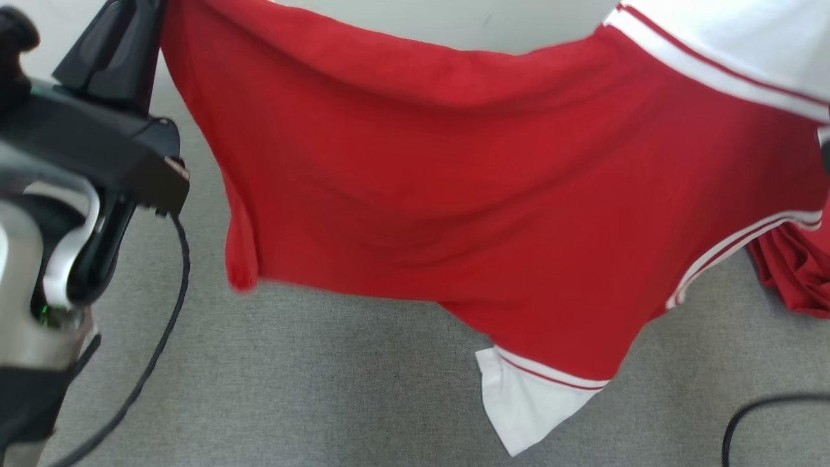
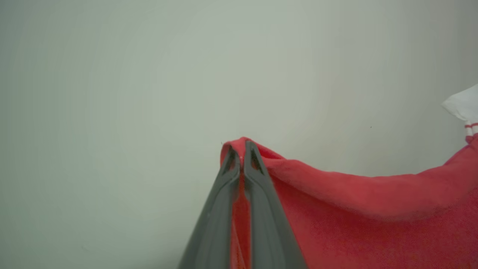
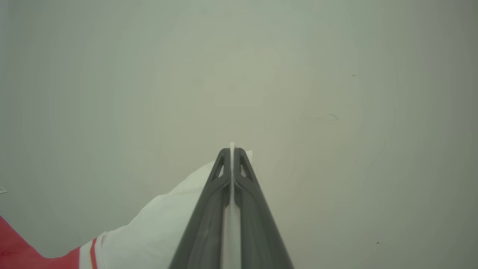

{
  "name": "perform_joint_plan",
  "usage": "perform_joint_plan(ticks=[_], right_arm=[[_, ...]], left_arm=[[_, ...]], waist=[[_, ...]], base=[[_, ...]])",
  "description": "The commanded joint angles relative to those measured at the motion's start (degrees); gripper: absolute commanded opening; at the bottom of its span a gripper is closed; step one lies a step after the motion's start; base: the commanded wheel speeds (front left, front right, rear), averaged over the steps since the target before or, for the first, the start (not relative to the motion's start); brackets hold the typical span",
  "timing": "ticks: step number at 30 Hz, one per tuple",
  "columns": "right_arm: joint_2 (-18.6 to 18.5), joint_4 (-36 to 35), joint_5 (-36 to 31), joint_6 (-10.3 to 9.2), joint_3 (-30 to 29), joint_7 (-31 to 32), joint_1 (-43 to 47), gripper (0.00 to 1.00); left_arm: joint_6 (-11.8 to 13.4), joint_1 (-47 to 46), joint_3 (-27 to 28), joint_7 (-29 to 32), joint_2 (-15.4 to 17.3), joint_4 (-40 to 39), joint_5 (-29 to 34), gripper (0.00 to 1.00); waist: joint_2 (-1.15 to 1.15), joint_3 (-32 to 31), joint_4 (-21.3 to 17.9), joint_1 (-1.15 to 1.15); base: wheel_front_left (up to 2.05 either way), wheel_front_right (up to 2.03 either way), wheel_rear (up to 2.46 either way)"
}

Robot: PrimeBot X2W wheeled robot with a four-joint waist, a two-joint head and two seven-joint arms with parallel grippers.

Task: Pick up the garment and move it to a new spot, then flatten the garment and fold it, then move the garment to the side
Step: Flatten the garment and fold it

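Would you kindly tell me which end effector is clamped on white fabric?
The right end effector: it pinches a white part of the red, white-trimmed cloth garment, while the left end effector pinches a red edge.

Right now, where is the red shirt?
In the head view the red shirt hangs spread across the middle, above the grey carpet. The left gripper pinches its red edge and the right gripper pinches its white sleeve.
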Motion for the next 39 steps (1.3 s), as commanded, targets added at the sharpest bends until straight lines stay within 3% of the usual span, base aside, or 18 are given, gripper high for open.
perform_joint_plan(ticks=[1, 9, 16, 25, 33, 39], right_arm=[[-0.72, 1.31, 0.34, -0.06, 0.60, 0.11, -1.85, 0.00], [-2.06, 22.79, 3.73, -0.05, 7.99, -4.36, -21.01, 0.00], [0.78, 41.95, 4.75, -0.06, 11.56, -8.56, -38.74, 0.00], [7.40, 62.58, 1.62, -0.06, 8.15, -17.27, -57.41, 0.00], [10.70, 68.58, 0.26, -0.06, 6.18, -22.16, -65.38, 0.00], [11.05, 67.13, 4.10, -0.06, 13.51, -22.61, -61.82, 0.00]], left_arm=[[-0.60, -1.22, -0.20, 0.20, -0.29, 1.22, -0.82, 0.00], [-6.50, -14.90, -3.21, -2.03, -5.14, 21.78, -1.42, 0.00], [-10.40, -29.23, -4.58, -6.67, -8.82, 40.89, 0.61, 0.00], [-10.95, -44.75, -2.93, -15.86, -12.74, 60.85, 1.14, 0.00], [-11.96, -51.99, -3.55, -22.67, -14.13, 68.57, 2.56, 0.00], [-14.55, -49.89, -4.41, -25.11, -15.27, 72.57, 1.10, 0.00]], waist=[[0.01, 0.68, -0.26, 0.01], [0.01, 4.64, -0.43, 0.01], [0.01, 9.25, -0.69, 0.01], [0.01, 14.13, -2.08, 0.01], [0.01, 18.25, -2.43, 0.01], [0.01, 21.15, -2.38, 0.01]], base=[[0.00, 0.00, 0.00], [0.00, 0.00, 0.00], [0.00, 0.00, 0.00], [0.00, 0.00, 0.00], [0.00, 0.00, 0.00], [0.00, 0.00, 0.00]])
